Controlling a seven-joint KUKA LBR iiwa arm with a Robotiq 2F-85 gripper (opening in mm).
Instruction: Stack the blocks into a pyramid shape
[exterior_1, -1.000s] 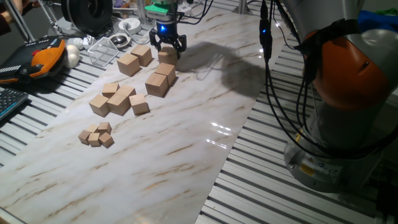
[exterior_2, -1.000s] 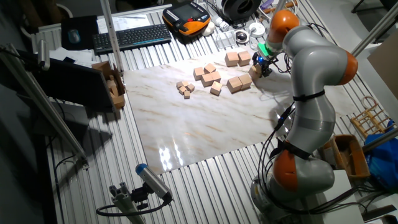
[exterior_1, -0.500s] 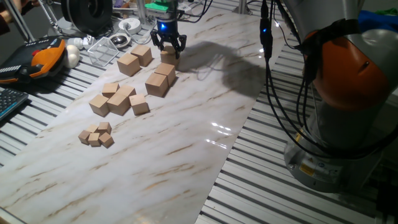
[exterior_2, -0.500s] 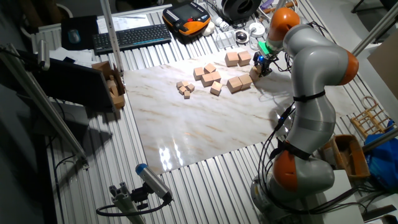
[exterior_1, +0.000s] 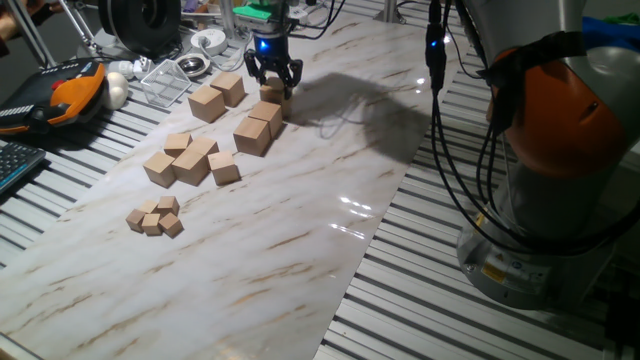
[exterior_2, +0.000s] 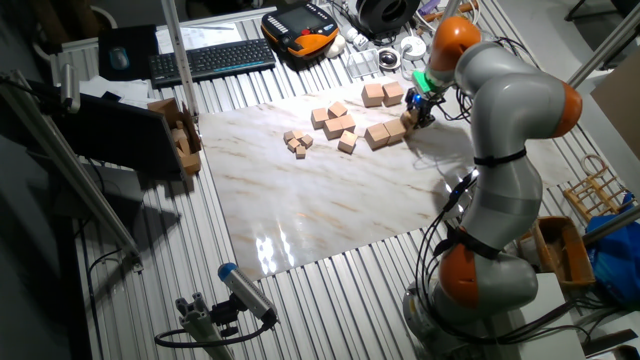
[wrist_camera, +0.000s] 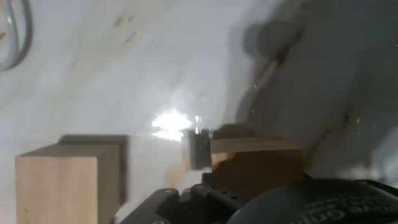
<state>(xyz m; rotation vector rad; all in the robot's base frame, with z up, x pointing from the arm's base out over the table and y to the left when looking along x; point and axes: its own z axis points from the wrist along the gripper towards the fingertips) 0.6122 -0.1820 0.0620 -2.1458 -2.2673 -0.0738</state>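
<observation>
Near the far edge of the marble board (exterior_1: 300, 230), my gripper (exterior_1: 273, 84) is shut on one large tan block (exterior_1: 271, 94), low over the board. In the hand view that block (wrist_camera: 255, 163) fills the space by the fingers, and another block (wrist_camera: 65, 180) stands at lower left. Two large blocks (exterior_1: 252, 135) (exterior_1: 267, 115) touch each other just in front of the gripper. A further two (exterior_1: 207, 102) (exterior_1: 229, 87) sit to its left. The other fixed view shows the gripper (exterior_2: 419, 113) beside the held block (exterior_2: 409, 121), right of the pair (exterior_2: 377, 135).
Medium wooden cubes (exterior_1: 190, 160) cluster left of centre, with tiny cubes (exterior_1: 155, 217) nearer the front. Past the board's far left lie a clear tray (exterior_1: 165, 80), an orange pendant (exterior_1: 70, 90) and a keyboard (exterior_1: 15, 165). The arm's base (exterior_1: 560, 200) stands at right.
The gripper, with the block between its fingers, has edged slightly toward the touching pair of blocks. Nothing else has moved.
</observation>
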